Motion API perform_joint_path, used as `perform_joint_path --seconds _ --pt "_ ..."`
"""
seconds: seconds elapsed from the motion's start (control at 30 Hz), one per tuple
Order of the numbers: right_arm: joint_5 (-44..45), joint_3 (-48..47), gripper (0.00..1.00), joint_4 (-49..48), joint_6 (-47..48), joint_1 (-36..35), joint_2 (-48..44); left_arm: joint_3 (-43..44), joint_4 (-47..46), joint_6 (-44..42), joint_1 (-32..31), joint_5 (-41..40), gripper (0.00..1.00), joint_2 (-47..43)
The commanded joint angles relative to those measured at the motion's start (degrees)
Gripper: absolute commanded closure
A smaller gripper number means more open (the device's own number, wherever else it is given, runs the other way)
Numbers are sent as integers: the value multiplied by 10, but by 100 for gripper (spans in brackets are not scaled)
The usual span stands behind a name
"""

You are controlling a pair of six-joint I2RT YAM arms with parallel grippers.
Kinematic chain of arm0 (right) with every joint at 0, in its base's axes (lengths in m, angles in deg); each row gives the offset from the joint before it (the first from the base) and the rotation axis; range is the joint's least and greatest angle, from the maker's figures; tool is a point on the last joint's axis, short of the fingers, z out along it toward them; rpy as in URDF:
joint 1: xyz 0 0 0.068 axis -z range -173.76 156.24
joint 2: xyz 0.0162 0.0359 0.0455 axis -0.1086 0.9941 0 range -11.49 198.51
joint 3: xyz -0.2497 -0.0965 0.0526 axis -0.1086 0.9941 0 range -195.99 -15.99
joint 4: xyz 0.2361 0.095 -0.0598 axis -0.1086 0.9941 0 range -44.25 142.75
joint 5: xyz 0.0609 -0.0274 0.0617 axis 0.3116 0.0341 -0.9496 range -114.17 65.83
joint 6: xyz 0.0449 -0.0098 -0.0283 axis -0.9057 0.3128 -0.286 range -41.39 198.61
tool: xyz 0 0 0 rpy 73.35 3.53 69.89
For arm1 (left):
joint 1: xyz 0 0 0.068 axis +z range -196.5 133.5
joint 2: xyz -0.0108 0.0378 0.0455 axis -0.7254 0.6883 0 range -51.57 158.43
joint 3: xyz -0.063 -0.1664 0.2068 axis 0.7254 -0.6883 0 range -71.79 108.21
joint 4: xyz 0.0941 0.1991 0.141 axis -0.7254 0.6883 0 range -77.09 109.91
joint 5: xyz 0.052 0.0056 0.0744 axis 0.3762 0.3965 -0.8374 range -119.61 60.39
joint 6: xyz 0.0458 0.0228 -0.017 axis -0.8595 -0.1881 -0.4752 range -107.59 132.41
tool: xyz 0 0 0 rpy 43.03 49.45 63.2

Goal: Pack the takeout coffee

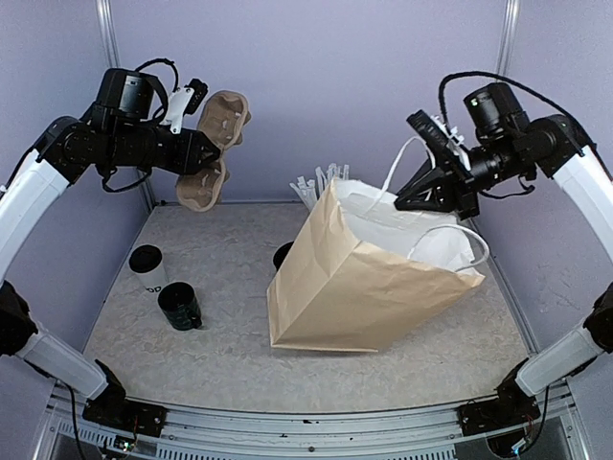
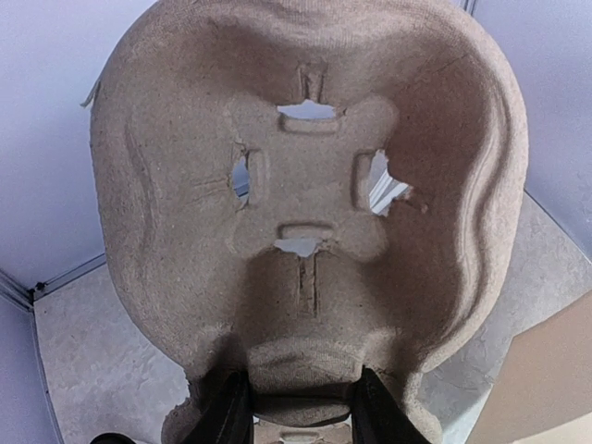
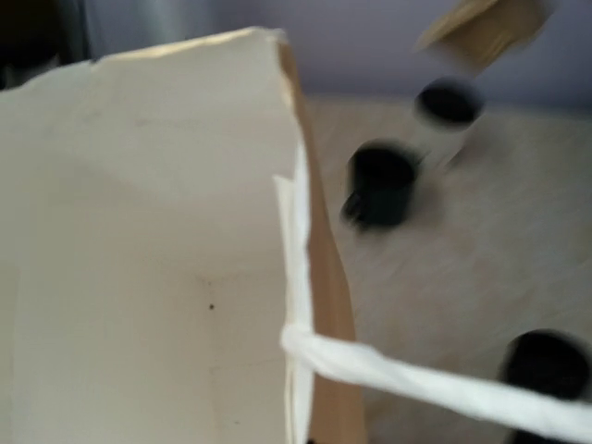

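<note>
The left gripper (image 1: 204, 153) was raised at the far left, its fingers (image 2: 227, 412) clamped on the narrow middle of a pulp cup carrier (image 2: 305, 185) hanging upright in the air. The right gripper (image 1: 414, 198) seemed closed on the white handle (image 3: 416, 377) of the brown paper bag (image 1: 354, 287), though its fingers were out of the wrist view. The bag stood tilted mid-table, mouth open. The takeout coffee (image 1: 147, 261) stood lidded on the table (image 1: 230, 374) at the left, just beyond the dark green mug (image 1: 179, 307), apart from the bag.
</note>
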State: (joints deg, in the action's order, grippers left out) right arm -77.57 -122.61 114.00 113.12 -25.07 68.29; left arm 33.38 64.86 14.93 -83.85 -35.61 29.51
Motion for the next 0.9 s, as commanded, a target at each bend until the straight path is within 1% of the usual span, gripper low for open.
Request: perform_joint_path --seconds 0.0,0.07,0.17,0.3,0.4,0.47,0.57,0.67,0.77,0.87 --pt "82 14 100 21 12 -75 51 7 -37 -18 -7 29 65 -39" --pt "85 8 100 34 18 -95 87 -6 -56 -30 -17 55 65 -55" --pt "82 0 100 43 19 -103 124 -38 -100 -51 -43 129 64 -83" --pt "68 -4 100 44 14 -105 154 -95 -195 -53 -70 234 63 -124" --pt "53 -14 100 56 17 -105 176 -146 -270 -43 -73 307 62 -151" --pt "45 -22 100 68 19 -105 192 -173 -305 -40 -72 340 62 -157" --pt "39 -33 100 78 16 -105 209 -192 -331 -43 -82 377 62 -142" --pt "37 -38 100 80 15 -105 214 -191 -340 -60 -116 392 62 -117" --pt "36 -46 100 78 12 -105 215 -171 -333 -76 -146 395 62 -86" --pt "34 -57 100 73 6 -105 218 -132 -301 -97 -176 390 62 -54"
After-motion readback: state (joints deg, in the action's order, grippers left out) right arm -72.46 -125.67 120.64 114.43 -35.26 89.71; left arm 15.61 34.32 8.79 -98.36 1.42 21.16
